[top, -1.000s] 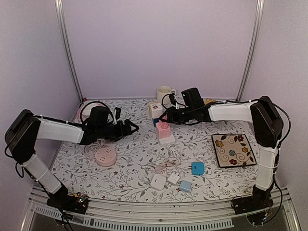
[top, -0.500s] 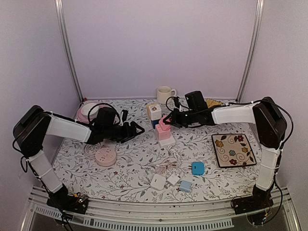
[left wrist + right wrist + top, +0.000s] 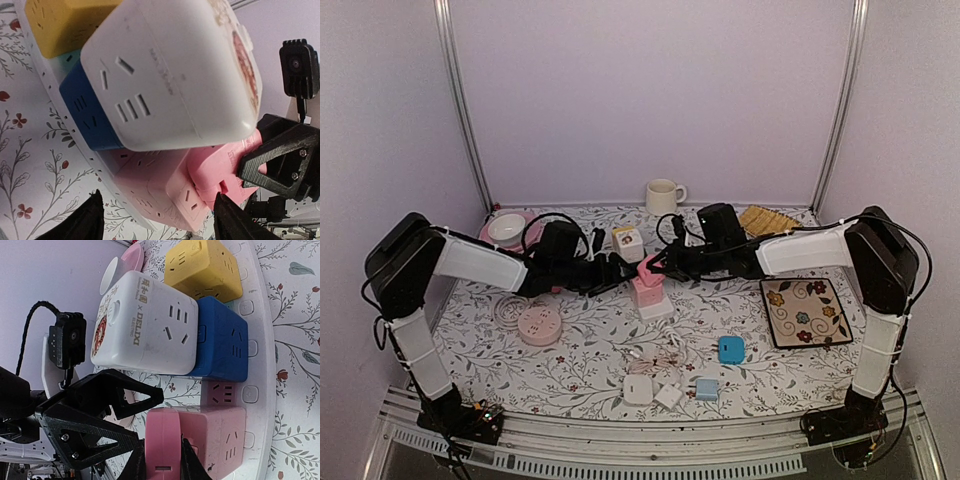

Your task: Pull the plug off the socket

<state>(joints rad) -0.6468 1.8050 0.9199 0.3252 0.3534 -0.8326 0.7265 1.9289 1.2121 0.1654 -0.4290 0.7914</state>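
Pink plug (image 3: 161, 440) seated on top of pink socket cube (image 3: 220, 435); right hand (image 3: 162, 467) clamped on it. Left hand (image 3: 160, 222) apart, flanking cube, not yet gripping. Brace cube first, then draw plug straight off.

The plug (image 3: 162, 450) and socket cube (image 3: 220, 432) are pink. There is a blue cube (image 3: 222, 347), a yellow cube (image 3: 202, 267) and a white cube (image 3: 145, 330). The tabletop (image 3: 580, 350) bears grey vines and red flowers on white.

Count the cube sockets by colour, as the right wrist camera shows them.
Yellow cube: 1
White cube: 1
Blue cube: 1
Pink cube: 1
Total: 4
A teal sliver between yellow and blue may be a fifth; cannot tell.
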